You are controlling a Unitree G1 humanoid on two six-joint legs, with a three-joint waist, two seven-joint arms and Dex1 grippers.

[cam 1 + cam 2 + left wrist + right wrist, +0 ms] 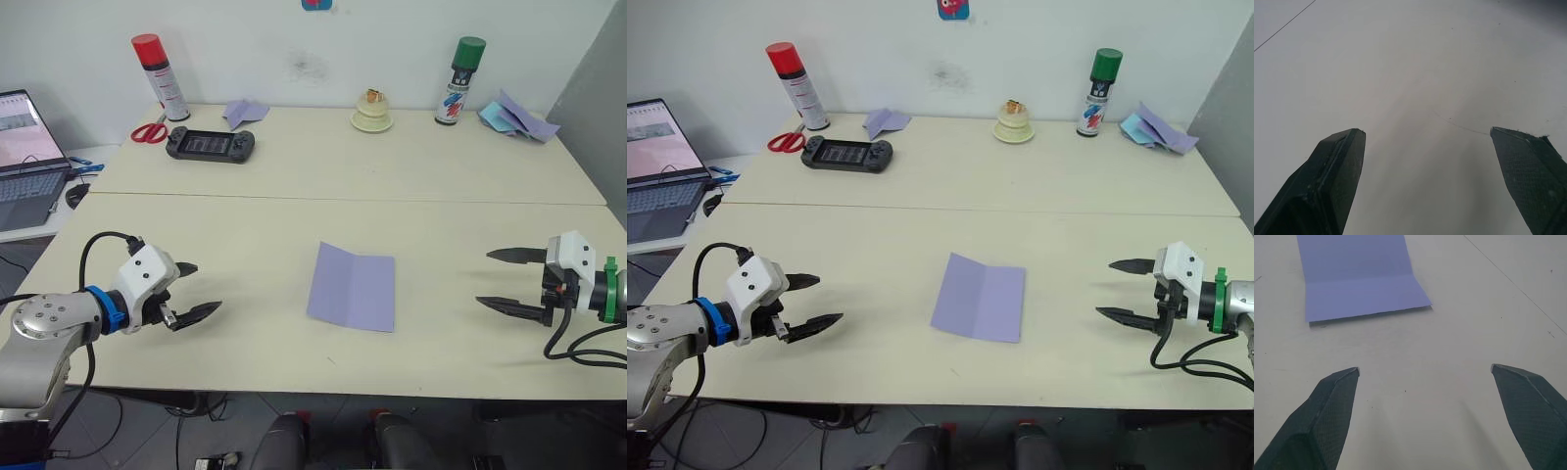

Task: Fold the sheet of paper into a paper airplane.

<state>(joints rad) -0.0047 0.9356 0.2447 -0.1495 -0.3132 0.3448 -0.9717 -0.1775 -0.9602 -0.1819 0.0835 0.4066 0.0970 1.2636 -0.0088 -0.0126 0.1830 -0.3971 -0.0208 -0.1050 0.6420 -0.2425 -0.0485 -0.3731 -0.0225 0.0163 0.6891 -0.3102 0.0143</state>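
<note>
Cream table [245, 225] bears sheet of paper [352, 287], console [210, 145], scissors [149, 132].

Even, bright light is falling from overhead — my grippers are casting only faint, soft shadows on the table [294, 215]. No glare is showing anywhere. My wrist views are looking dimmer and greyer, with my fingers [1332, 181] blurring slightly close up — the head views are staying sharp.

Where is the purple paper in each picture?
Left eye view: sheet of paper lies flat mid-table, between the two pincers.
Right eye view: same spot, sheet of paper mid-table.
Left wrist view: bare table ahead, no paper.
Right wrist view: paper lies beyond the right pincer.
Shared landmark: the paper's centre crease.
</note>
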